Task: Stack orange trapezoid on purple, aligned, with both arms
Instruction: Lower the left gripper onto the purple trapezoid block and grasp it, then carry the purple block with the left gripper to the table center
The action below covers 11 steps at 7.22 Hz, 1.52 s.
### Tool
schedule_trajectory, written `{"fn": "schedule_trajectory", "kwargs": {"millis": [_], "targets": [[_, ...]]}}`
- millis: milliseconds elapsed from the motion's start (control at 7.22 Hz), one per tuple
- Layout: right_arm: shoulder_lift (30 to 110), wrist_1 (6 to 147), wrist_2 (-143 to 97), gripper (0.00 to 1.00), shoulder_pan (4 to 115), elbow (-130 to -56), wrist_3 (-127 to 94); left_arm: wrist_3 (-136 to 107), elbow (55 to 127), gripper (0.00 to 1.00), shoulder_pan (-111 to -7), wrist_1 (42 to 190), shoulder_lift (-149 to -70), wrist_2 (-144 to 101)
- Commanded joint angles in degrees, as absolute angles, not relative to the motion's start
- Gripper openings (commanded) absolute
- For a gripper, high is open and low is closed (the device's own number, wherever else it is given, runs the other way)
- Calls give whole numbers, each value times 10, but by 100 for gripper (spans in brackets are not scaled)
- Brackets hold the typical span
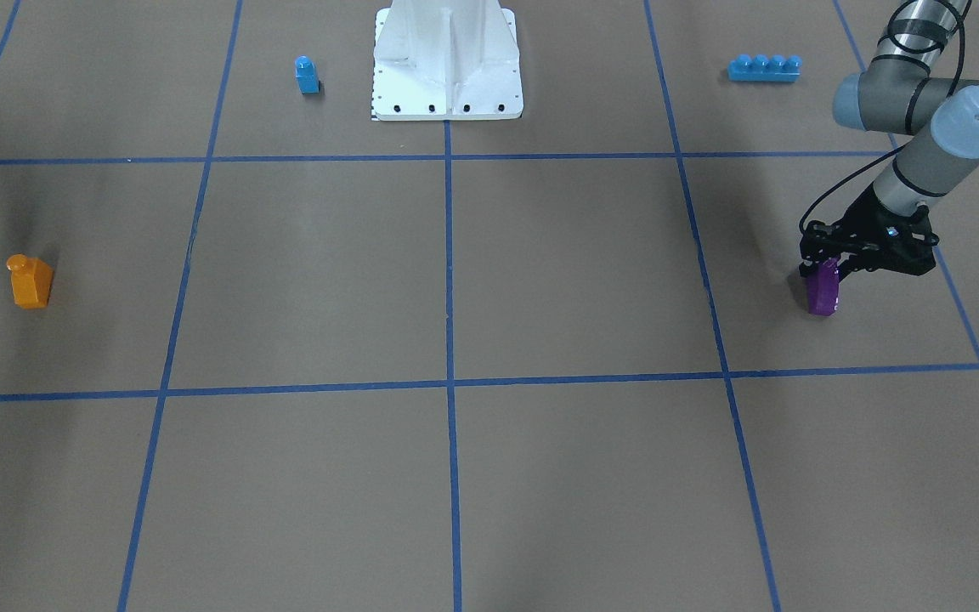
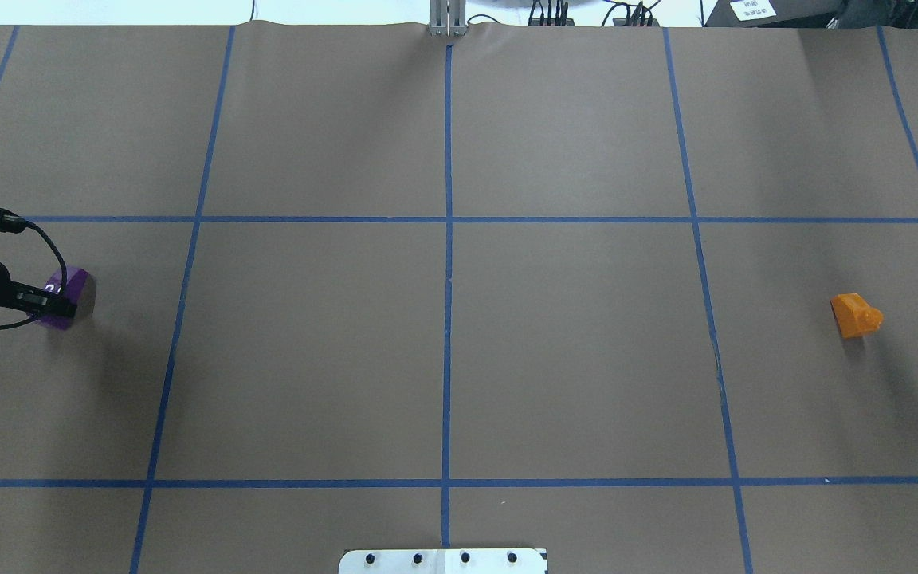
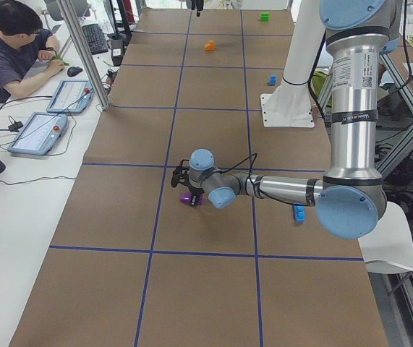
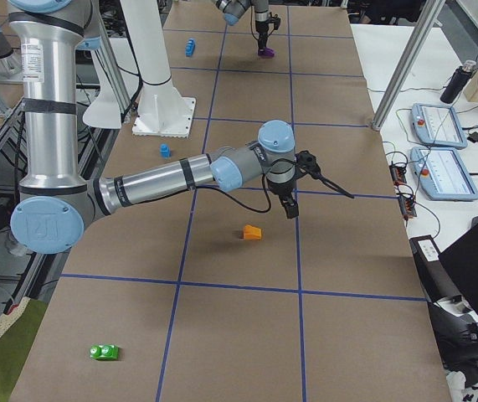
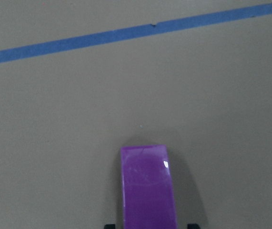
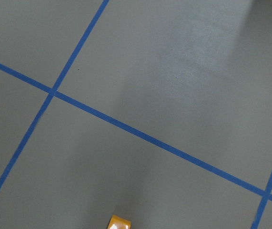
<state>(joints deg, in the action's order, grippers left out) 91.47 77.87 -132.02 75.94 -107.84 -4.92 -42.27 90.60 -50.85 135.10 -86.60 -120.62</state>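
Note:
The purple block (image 1: 823, 293) is at the table's left end, low at the surface, between the fingers of my left gripper (image 1: 829, 268). The gripper is closing on its top from above. The left wrist view shows the block (image 5: 147, 186) running out past the black fingertips (image 5: 109, 225). It also shows in the overhead view (image 2: 70, 288). The orange trapezoid (image 1: 31, 282) stands alone at the table's right end (image 2: 855, 315). My right gripper (image 4: 290, 208) hangs above the table just beyond it, apart from it. I cannot tell whether it is open. The right wrist view catches only the orange block's edge (image 6: 119, 223).
A small blue single-stud block (image 1: 307, 75) and a long blue four-stud brick (image 1: 764, 68) lie on either side of the white robot base (image 1: 447, 85). A green block (image 4: 105, 352) lies at the near right end. An operator (image 3: 14, 50) sits by tablets along the far edge.

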Motion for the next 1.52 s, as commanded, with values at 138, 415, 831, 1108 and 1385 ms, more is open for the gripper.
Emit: {"fn": "schedule_trajectory", "kwargs": {"millis": [138, 415, 831, 1108, 1385], "targets": [[916, 779, -1320, 100, 759, -1078, -49, -422, 925, 26, -508, 1310, -866, -1202], [917, 779, -1320, 100, 759, -1078, -49, -423, 939, 0, -508, 1290, -867, -1191], [918, 780, -1321, 100, 756, -1078, -49, -438, 1096, 0, -499, 1026, -929, -1161], [917, 780, -1321, 100, 755, -1077, -49, -561, 1083, 0, -410, 1006, -1036, -1160], [917, 779, -1320, 100, 755, -1072, -49, -662, 1037, 0, -319, 890, -1210, -1108]]}}
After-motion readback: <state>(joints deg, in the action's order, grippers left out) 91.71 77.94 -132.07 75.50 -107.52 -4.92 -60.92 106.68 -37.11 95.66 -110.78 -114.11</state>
